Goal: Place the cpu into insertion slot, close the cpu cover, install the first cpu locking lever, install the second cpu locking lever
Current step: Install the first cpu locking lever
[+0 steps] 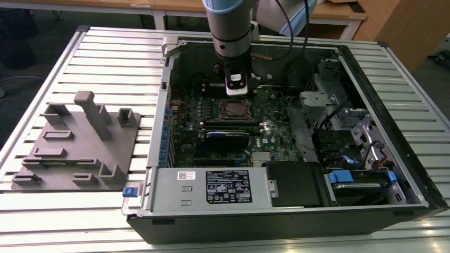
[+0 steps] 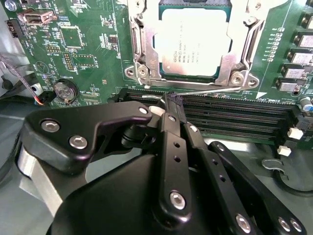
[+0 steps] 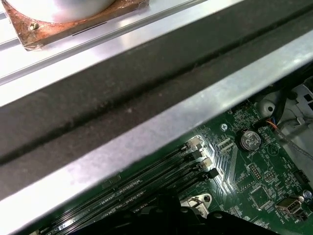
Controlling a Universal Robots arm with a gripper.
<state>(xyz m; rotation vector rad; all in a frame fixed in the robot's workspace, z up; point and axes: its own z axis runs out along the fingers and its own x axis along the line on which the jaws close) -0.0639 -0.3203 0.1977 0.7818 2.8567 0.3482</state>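
Note:
In the second wrist view the cpu lies flat in the insertion slot, pale top up. The silver cpu cover lies down around it as a frame. A thin wire locking lever runs along the socket's edge, beside the memory slots. My gripper is shut, its black fingertips together right at this lever; whether they pinch it I cannot tell. In the exterior view the gripper hangs just behind the socket inside the open computer case.
Long black memory slots lie beside the socket, and a coin battery sits on the green board. The case's metal wall stands close by the wrist. A grey fixture rests on the slatted table at the exterior view's left.

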